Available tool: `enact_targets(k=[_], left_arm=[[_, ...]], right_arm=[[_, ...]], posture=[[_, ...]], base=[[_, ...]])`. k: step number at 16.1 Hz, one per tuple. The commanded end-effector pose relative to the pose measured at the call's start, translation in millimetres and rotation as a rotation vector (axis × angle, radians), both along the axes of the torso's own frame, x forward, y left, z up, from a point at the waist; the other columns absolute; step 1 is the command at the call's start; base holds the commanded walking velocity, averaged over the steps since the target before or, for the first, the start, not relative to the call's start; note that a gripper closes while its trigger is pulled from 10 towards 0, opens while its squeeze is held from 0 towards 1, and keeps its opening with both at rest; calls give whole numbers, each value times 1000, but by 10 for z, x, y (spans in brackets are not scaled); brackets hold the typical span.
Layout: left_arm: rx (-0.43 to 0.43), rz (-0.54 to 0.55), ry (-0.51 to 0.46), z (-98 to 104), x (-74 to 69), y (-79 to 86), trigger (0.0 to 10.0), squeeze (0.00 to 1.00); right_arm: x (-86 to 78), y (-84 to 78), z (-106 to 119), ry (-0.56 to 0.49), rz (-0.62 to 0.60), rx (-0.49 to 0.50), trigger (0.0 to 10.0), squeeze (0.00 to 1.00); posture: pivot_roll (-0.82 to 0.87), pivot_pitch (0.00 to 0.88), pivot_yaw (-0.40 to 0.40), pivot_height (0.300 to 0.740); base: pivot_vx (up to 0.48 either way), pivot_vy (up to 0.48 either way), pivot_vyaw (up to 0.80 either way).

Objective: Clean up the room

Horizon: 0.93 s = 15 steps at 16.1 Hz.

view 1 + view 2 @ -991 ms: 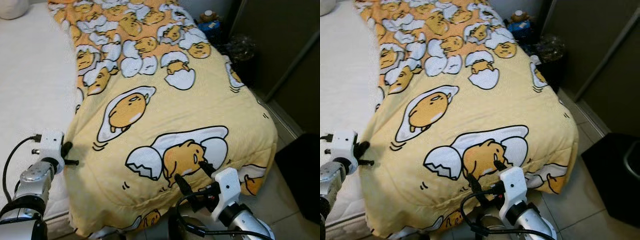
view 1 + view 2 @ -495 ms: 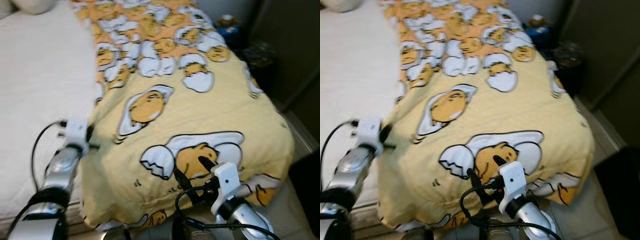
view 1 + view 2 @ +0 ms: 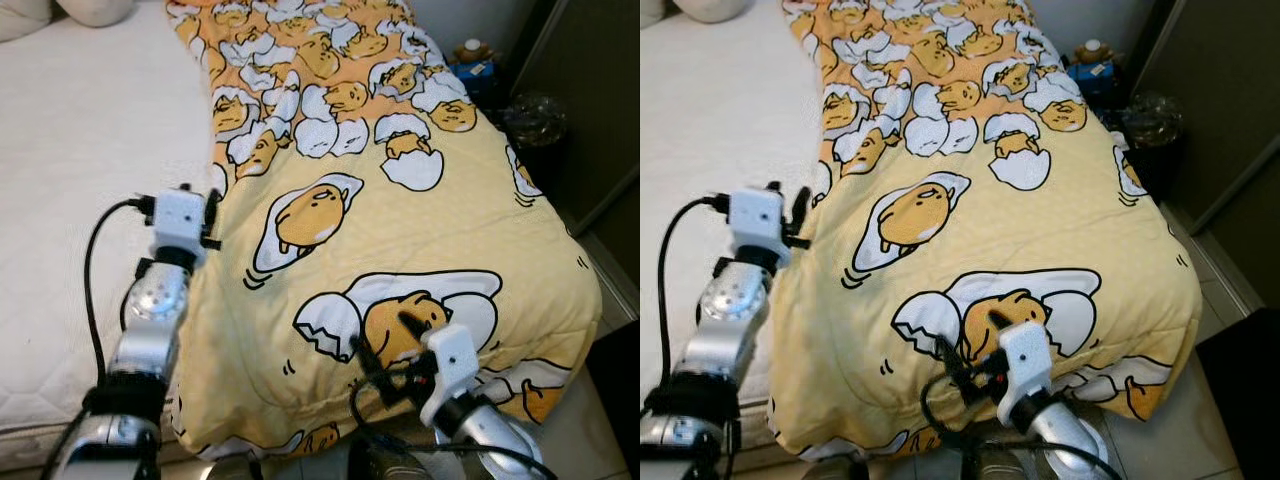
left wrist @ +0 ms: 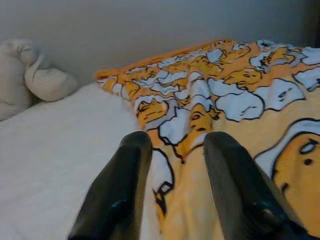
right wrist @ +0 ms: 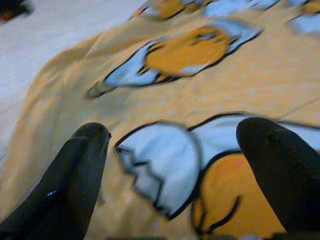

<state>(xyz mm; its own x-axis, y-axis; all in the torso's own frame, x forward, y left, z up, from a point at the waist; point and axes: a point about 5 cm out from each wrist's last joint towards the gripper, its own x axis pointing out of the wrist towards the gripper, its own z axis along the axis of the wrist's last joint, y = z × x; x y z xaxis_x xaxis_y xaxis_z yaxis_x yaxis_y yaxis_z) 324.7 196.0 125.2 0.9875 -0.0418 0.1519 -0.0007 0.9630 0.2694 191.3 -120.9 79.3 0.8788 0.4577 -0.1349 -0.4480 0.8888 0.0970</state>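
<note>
**Occlusions and cut-offs**

Yellow blanket (image 3: 400, 230): far end runs off the top edge, near hem drops out of sight over the bed foot. Pillows (image 3: 60, 12) cropped at the top edge. Small bottle-like item (image 3: 472, 55) by the bed: too small to identify. Right wrist view is blurred; blanket print smeared. Right gripper (image 3: 385, 345) arm cropped at the bottom edge.

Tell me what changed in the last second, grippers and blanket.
The left gripper travelled up along the left edge of the yellow blanket toward the head of the bed, past the camera's own shift, and now straddles that edge with its fingers apart. The right gripper stayed open over the egg print near the foot end. The blanket lies as before on the white mattress; nothing grasped.
</note>
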Motion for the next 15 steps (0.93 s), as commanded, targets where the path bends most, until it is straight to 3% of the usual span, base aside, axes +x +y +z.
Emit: enact_targets(k=[1, 4, 9, 11, 12, 13, 15], left_arm=[[-7, 5, 71, -165, -91, -13, 10000, 1000], [-70, 55, 194, -419, -320, -22, 10000, 1000], [-153, 113, 230, -390, -495, -92, 10000, 1000], [-146, 99, 200, -344, -505, -120, 10000, 1000], [-120, 61, 108, -154, -447, -190, 10000, 1000], [-108, 45, 80, -78, -416, -225, 10000, 1000], [-103, -13, 91, -56, -372, -307, 10000, 1000]], right_arm=[[58, -122, 7, -20, -88, -28, 10000, 0], [147, -274, 38, -58, -208, -54, 10000, 0], [328, -331, 24, -87, -259, -71, 10000, 0], [378, -341, 37, -99, -266, -74, 10000, 0], [497, -368, 114, -145, -293, -80, 10000, 0], [553, -382, 141, -161, -307, -82, 10000, 0], [614, -375, 168, -174, -305, -79, 10000, 0]], posture=[[-110, 90, 12, 740], [-98, 76, 8, 740], [-51, 28, -17, 740], [-33, 12, -26, 740], [-8, 0, -43, 740], [-7, 0, -44, 740], [1, 0, -51, 740]], base=[[0, 0, 0], [0, 0, 0], [0, 0, 0], [0, 0, 0], [0, 0, 0], [0, 0, 0], [0, 0, 0]])
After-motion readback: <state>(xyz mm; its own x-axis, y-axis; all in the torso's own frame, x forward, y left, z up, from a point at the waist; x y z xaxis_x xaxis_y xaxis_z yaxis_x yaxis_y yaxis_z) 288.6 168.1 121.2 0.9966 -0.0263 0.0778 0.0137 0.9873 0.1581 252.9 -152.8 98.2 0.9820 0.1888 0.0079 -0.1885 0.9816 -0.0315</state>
